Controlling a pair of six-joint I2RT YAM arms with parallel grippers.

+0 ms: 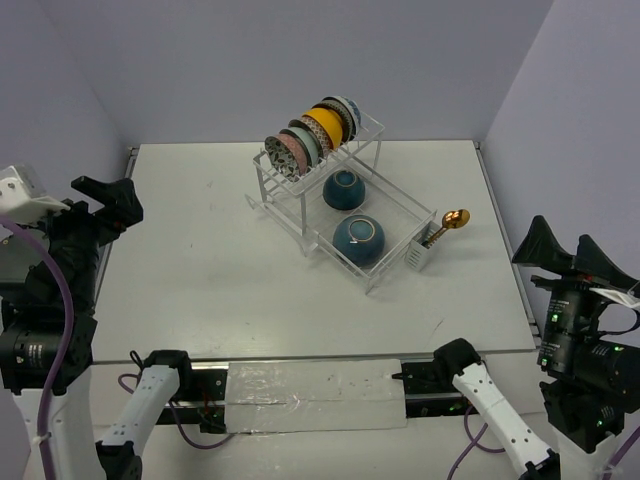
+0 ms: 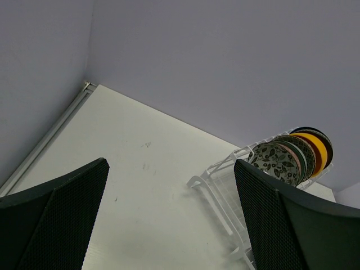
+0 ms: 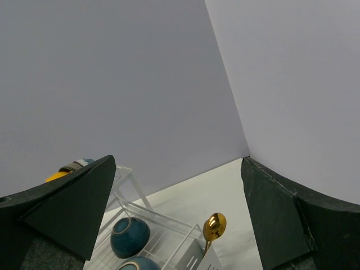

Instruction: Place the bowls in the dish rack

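Note:
The dish rack (image 1: 372, 255) stands at the back middle of the table. Several plates (image 1: 312, 135) stand on edge in its upper shelf, patterned, pale green, yellow and dark. Two dark blue bowls (image 1: 343, 189) (image 1: 358, 241) lie upside down in the lower tray. My left gripper (image 1: 106, 200) is raised at the far left, open and empty, well away from the rack. My right gripper (image 1: 572, 260) is raised at the far right, open and empty. The left wrist view shows the standing plates (image 2: 277, 161); the right wrist view shows two blue bowls (image 3: 130, 237).
A gold spoon (image 1: 452, 221) stands in the rack's small side cutlery holder (image 1: 420, 253), also seen as the spoon (image 3: 214, 226) in the right wrist view. A taped strip (image 1: 315, 397) runs along the near edge between the arm bases. Walls close the table at the back and sides.

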